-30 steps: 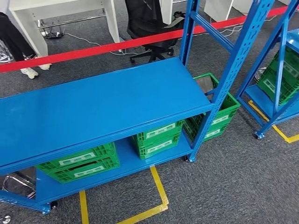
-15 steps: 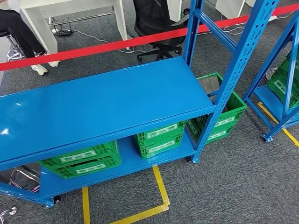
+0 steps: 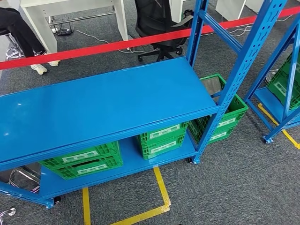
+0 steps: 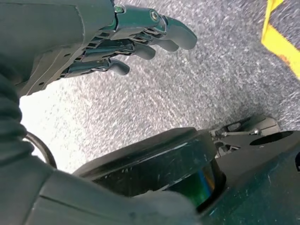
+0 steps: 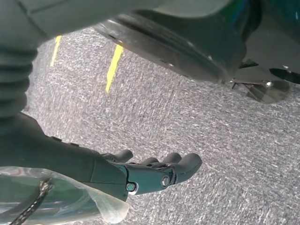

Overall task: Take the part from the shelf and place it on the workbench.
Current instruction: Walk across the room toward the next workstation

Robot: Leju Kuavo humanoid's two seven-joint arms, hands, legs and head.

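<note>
Across the middle of the frame runs the blue shelf [image 3: 102, 105], green crates [image 3: 83, 161] beneath, while the left robot hand [image 4: 106, 47] and right robot hand [image 5: 141, 171] hang spread, holding nothing, above grey carpet [image 5: 212, 140].

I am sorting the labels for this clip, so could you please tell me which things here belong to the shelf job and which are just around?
For the job:
blue shelf
left hand, holding nothing
right hand, holding nothing

Just around:
green crates
red tape
office chair
yellow floor marking
</note>
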